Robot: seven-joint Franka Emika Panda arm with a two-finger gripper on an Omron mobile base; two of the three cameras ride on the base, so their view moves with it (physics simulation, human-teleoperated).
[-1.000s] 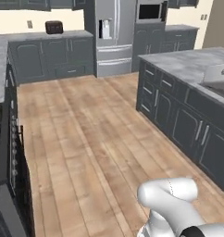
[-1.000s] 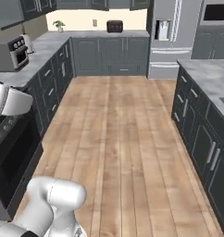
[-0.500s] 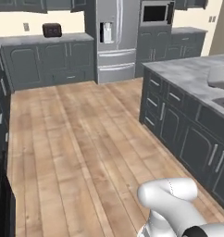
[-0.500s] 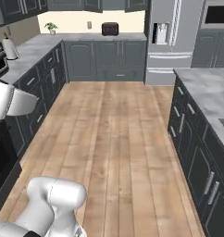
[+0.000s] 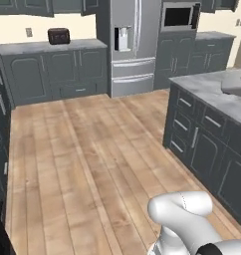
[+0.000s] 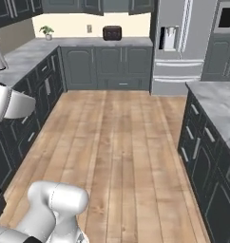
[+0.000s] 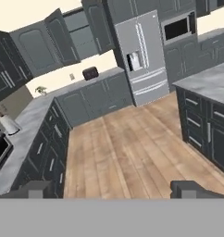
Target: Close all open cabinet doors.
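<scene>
From the hand view I can see what the base cameras cut off: two tall dark grey wall-cabinet doors (image 7: 63, 39) swung open above the far grey worktop (image 7: 93, 76), with a bare shelf interior between them. Each door stands upright, long axis vertical; the left one angles out toward the left, the right one (image 7: 99, 28) toward the stainless steel double-door refrigerator (image 7: 141, 58). Their handles are too small for me to make out.

In both base views the wall cabinets are clipped at the top edge, so I cannot tell there which doors stand open. Those views give me the small dark toaster (image 5: 59, 36) on the far worktop, the wooden plank floor (image 6: 121, 156) and the grey island worktop (image 5: 212, 92) on the right.

The end effector (image 7: 114, 190) shows two dark finger tips (image 7: 190, 189) set wide apart at the frame's bottom, spread with nothing between them.
</scene>
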